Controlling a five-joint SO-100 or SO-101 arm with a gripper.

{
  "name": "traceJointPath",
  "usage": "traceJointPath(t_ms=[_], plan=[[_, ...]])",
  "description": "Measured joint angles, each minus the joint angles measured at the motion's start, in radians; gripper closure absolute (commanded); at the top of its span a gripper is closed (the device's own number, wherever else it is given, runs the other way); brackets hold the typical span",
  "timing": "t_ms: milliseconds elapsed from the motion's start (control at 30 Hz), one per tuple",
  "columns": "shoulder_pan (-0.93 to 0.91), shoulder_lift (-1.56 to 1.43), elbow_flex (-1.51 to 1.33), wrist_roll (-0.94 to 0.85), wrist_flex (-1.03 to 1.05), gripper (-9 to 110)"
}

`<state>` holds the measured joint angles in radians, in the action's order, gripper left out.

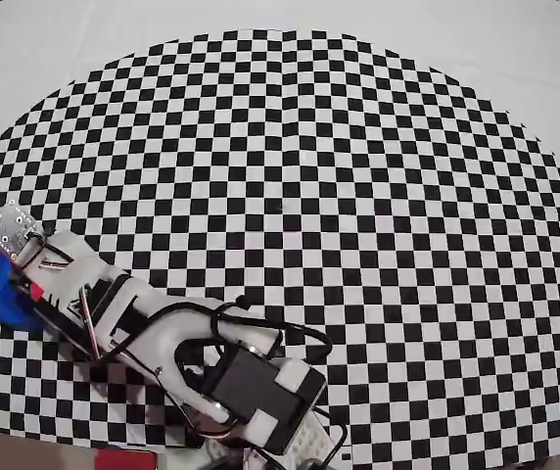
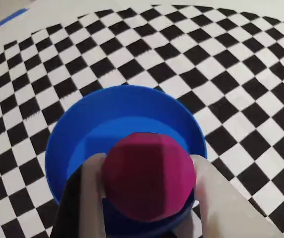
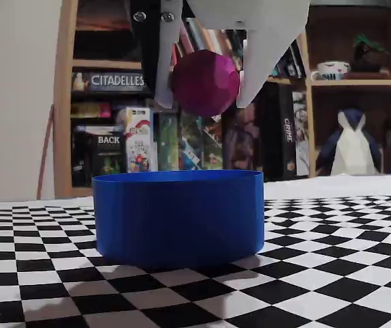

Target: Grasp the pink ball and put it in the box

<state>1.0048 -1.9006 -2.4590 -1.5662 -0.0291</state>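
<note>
White printed arm (image 1: 153,328) with black servo blocks, looping black cables, red wires and pale hand (image 3: 206,102) fingers.

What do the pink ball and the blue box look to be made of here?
The pink ball looks like matte plastic or foam; faint flat facets show in the wrist view, so possibly 3D-printed. The box looks like smooth, opaque, thin-walled plastic with a dull sheen. The gripper holds the ball above it.

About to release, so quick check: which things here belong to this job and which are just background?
Job: pink ball, held in the gripper above the blue box.
Background: checkered mat, bookshelf with games, plush penguin.
</note>
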Motion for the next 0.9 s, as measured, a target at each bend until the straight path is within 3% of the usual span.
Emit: traceJointPath(t_ms=[900], plan=[[0.012, 0.155, 0.094, 0.000, 0.000, 101]])
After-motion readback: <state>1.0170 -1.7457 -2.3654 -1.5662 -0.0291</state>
